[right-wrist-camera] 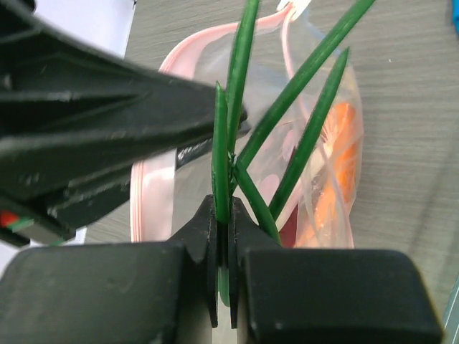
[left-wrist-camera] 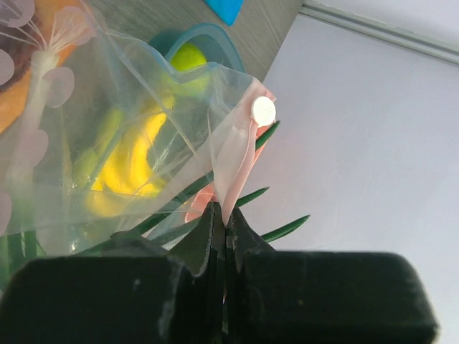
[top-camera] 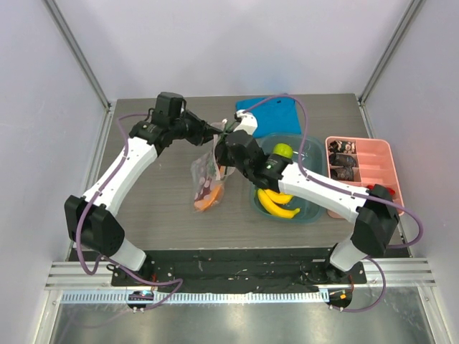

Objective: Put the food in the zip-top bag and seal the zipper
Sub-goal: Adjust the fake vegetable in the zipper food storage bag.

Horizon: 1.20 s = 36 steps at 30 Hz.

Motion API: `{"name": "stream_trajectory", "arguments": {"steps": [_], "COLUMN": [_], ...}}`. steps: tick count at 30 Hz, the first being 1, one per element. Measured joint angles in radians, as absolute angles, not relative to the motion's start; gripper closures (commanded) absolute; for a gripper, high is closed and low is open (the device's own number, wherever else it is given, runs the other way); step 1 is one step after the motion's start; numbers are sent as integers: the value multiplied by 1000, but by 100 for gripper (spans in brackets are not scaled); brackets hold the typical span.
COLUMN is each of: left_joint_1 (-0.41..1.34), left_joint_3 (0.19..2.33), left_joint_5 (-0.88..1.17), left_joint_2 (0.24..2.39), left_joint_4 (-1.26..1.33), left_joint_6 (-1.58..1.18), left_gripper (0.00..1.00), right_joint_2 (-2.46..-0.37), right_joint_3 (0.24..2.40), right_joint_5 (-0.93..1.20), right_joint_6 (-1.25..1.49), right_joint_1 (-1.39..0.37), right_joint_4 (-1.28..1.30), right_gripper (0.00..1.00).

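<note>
The zip-top bag (top-camera: 206, 179) hangs from my left gripper (top-camera: 215, 133), its bottom resting on the table. The left gripper (left-wrist-camera: 226, 215) is shut on the pink zipper strip (left-wrist-camera: 237, 158), just below the white slider tab (left-wrist-camera: 263, 111). The orange-red pepper (top-camera: 209, 197) lies inside the bag and also shows in the right wrist view (right-wrist-camera: 333, 165). My right gripper (right-wrist-camera: 224, 215) is shut on a leaf of the green onion (right-wrist-camera: 231, 107) at the bag's mouth (top-camera: 226, 142). The onion's white root end (left-wrist-camera: 43, 61) shows through the plastic. The banana bunch (top-camera: 276, 203) and green pear-like fruit (top-camera: 282, 151) sit in the teal tub.
The teal tub (top-camera: 313, 208) stands right of the bag, under my right forearm. A blue folded cloth (top-camera: 276, 115) lies at the back. A pink divided tray (top-camera: 373, 161) with small dark pieces sits at the far right.
</note>
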State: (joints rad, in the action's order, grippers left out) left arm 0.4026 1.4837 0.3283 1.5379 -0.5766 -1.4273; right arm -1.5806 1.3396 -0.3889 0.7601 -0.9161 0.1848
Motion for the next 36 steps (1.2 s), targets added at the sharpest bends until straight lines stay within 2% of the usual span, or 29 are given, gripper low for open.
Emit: {"name": "stream_trajectory", "arguments": {"steps": [6, 11, 20, 22, 23, 25, 26, 29, 36], "left_joint_1": [382, 380, 379, 379, 379, 380, 380, 381, 385], "left_joint_3": [1478, 1478, 1478, 1478, 1478, 1476, 1473, 1461, 1425], "left_joint_5": [358, 382, 386, 388, 389, 393, 397, 412, 437], "left_joint_2": [1538, 1538, 1520, 1510, 1505, 1497, 1493, 1480, 1452], "left_joint_4": [-553, -530, -509, -509, -509, -509, -507, -494, -459], "left_joint_6": [-1442, -1441, -1431, -1428, -1428, -1427, -1427, -1425, -1409], "left_gripper": [100, 100, 100, 100, 100, 100, 100, 100, 100], "right_joint_2": [-1560, -1565, -1643, -1643, -1643, -1643, -1643, -1643, -1583], "right_joint_3": [1261, 1275, 1360, 1362, 1365, 1373, 1382, 1404, 1483], "right_joint_5": [-331, -232, 125, 174, 191, 227, 249, 283, 305], "right_joint_6": [660, 639, 678, 670, 666, 649, 631, 587, 426], "right_joint_1": [-923, -898, -729, -714, -712, -715, -717, -721, -715], "right_joint_4": [115, 139, 278, 308, 316, 328, 340, 374, 471], "right_gripper": [99, 99, 98, 90, 77, 60, 46, 28, 21]}}
